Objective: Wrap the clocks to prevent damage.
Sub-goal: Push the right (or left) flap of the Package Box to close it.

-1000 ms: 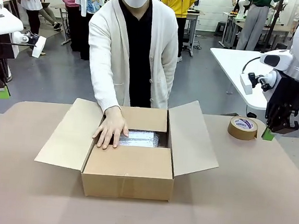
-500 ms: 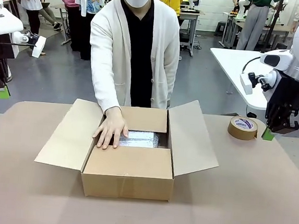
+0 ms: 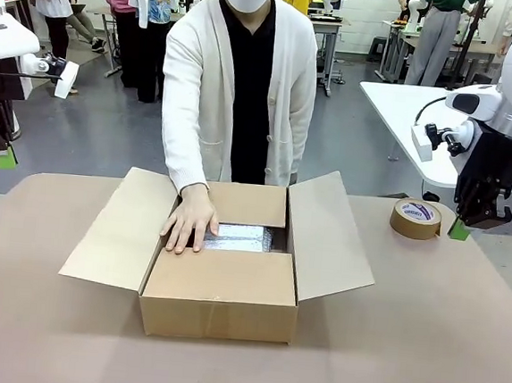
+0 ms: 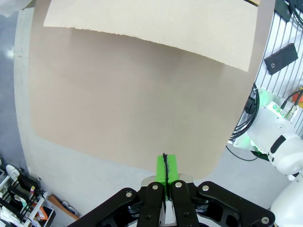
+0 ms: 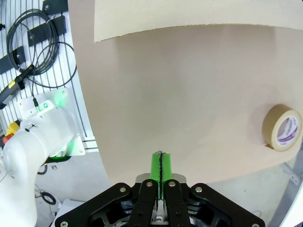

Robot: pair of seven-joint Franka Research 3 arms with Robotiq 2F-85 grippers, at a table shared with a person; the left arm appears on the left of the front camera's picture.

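Observation:
The clocks show as a bubble-wrapped bundle [image 3: 244,237] lying inside the open brown cardboard box [image 3: 219,305] at the table's middle. A person's hand [image 3: 190,221] rests flat on the bundle's left part and the box's inner edge. My left gripper [image 3: 6,159] hangs shut at the far left, off the table's left end, with nothing between its green pads [image 4: 165,166]. Over the table's right edge my right gripper [image 3: 459,229] is shut and empty too, its pads [image 5: 161,166] pressed together.
A roll of brown tape [image 3: 416,218] lies flat at the back right, close to my right gripper, and shows in the right wrist view as the tape roll [image 5: 282,127]. The box's side flaps [image 3: 327,237] spread wide. Bare table [image 3: 423,332] surrounds the box.
The person's body has shifted slightly to the right and straightened a little; the hand stays on the bundle. Neither arm has moved.

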